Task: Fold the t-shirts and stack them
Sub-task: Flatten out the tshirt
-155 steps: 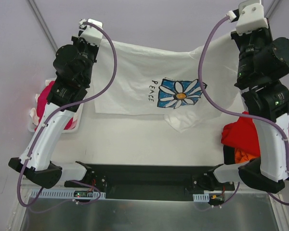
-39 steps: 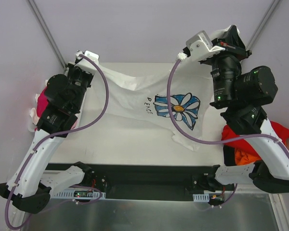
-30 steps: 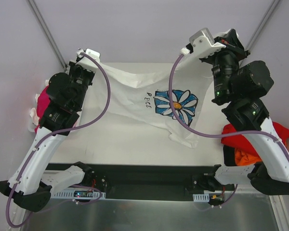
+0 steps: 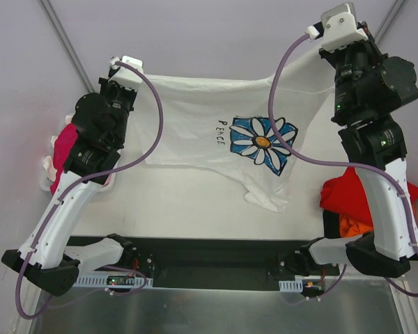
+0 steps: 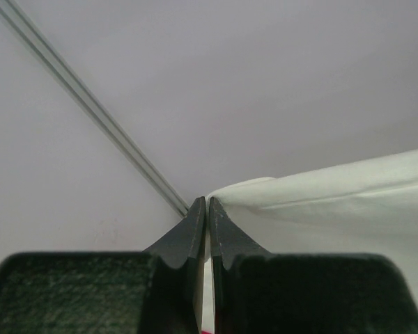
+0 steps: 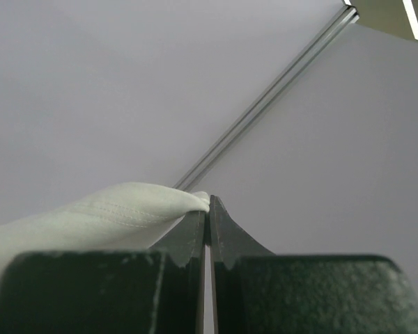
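I see a soft matt white cloth tee (image 4: 188,118), smooth matt table (image 4: 174,205), dull black plastic fingers (image 5: 194,233), glossy purple cable (image 4: 159,122)

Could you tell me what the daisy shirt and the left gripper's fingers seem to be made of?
Daisy shirt: soft matte knit cloth, probably cotton; it sags, wrinkles and shows stitched hem. Left gripper fingers: matte black, crisp-edged, likely hard plastic.

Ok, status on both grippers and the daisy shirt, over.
Left gripper shut on daisy shirt, right gripper likewise. Shirt spread between them, lower flap bunched. Red pile, pink pile off to the sides, nothing blocking.
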### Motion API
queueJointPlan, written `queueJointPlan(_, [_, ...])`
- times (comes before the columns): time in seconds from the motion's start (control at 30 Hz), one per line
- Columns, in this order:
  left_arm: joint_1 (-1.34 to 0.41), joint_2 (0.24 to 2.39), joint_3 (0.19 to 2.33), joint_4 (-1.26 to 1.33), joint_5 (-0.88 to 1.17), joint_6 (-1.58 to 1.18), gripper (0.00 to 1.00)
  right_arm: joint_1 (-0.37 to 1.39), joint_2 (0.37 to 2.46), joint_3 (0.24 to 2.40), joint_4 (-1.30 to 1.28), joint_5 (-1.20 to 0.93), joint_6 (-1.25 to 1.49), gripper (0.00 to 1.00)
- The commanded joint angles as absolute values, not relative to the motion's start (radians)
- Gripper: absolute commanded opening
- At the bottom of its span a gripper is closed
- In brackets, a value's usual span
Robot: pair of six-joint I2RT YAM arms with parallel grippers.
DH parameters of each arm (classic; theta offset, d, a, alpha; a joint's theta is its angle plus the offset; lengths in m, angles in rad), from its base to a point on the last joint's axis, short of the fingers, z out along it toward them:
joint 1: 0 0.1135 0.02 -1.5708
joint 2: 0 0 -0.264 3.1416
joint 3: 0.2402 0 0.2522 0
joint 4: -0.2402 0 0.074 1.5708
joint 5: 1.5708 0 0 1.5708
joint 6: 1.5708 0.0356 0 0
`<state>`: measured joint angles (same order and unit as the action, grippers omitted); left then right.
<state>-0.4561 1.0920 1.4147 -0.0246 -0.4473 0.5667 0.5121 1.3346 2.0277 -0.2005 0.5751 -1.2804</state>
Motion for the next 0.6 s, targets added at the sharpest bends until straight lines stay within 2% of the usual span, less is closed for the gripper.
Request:
queueJointPlan(0.0, [-0.442,1.086,1.468,0.049,-0.503,0.551,0.0,0.509,1.282,2.069,-0.051,0.575,-1.296,0.01])
queueJointPlan(0.27, [-0.442,1.095,1.471,0.048,-0.512,0.525,0.0,0.509,1.224,2.006,-0.02,0.597,-1.12,0.01])
queueJointPlan(0.57, [-0.442,1.089,1.463,0.052,-0.518,0.537,0.0,0.509,1.25,2.146,-0.123,0.606,-0.977,0.01])
